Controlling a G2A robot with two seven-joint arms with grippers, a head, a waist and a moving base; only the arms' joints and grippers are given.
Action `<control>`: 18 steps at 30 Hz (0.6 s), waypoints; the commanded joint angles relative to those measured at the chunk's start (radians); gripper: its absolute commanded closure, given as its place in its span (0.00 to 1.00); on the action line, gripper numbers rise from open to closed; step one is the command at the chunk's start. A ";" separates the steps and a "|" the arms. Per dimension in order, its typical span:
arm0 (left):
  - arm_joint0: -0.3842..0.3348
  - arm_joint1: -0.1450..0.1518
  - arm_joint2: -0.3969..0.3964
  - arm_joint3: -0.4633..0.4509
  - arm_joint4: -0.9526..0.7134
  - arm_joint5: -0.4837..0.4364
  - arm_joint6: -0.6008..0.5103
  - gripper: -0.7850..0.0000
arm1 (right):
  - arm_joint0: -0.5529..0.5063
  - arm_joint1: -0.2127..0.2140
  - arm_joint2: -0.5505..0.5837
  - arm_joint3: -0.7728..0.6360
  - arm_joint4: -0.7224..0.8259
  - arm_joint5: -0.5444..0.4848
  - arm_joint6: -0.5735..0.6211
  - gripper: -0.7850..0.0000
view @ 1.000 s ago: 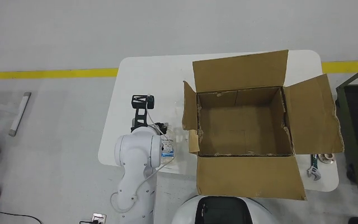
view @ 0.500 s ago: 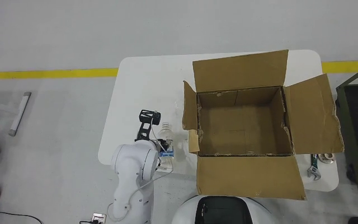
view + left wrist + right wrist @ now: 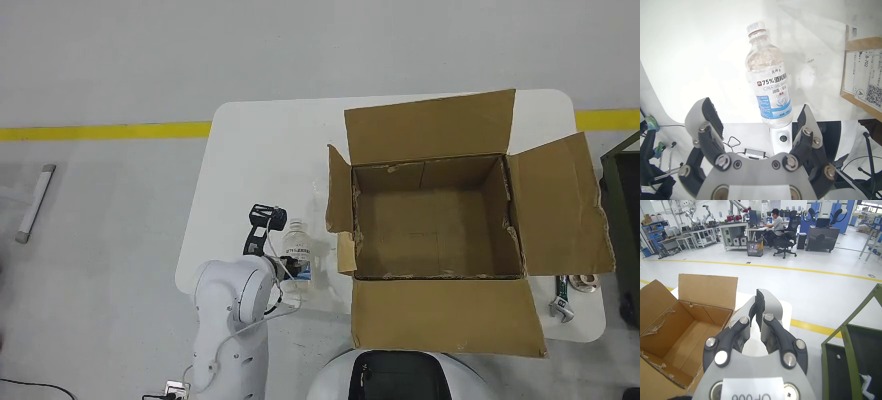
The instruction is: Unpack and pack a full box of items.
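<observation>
White table (image 3: 250, 150) bears cardboard box (image 3: 430, 125), bottle (image 3: 297, 252) and wrench (image 3: 561, 300).

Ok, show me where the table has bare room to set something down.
Bare table lies between its far edge, the box and the bottle. The box floor is bare too. Crowded: the near right corner, with wrench and roll.

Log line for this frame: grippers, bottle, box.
left gripper open | bottle lying on table beside box | right gripper shut | box open, empty

One bottle (image 3: 297, 246), one cardboard box (image 3: 430, 128), one wrench (image 3: 561, 299), one table (image 3: 260, 150).
</observation>
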 commanded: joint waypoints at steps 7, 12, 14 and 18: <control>0.008 0.002 0.020 0.067 -0.067 0.081 0.091 0.00 | -0.043 -0.011 0.016 -0.009 -0.012 0.002 0.003 1.00; -0.009 0.006 0.026 0.136 -0.077 0.096 0.101 0.00 | -0.058 -0.018 0.021 0.003 0.034 0.019 0.012 0.91; -0.012 0.009 0.028 0.149 -0.074 0.093 0.109 0.00 | -0.059 -0.022 0.018 0.016 0.099 0.035 0.030 0.59; -0.018 0.015 0.021 0.173 -0.069 0.099 0.120 0.12 | -0.048 -0.026 0.012 0.048 0.315 0.072 0.116 0.00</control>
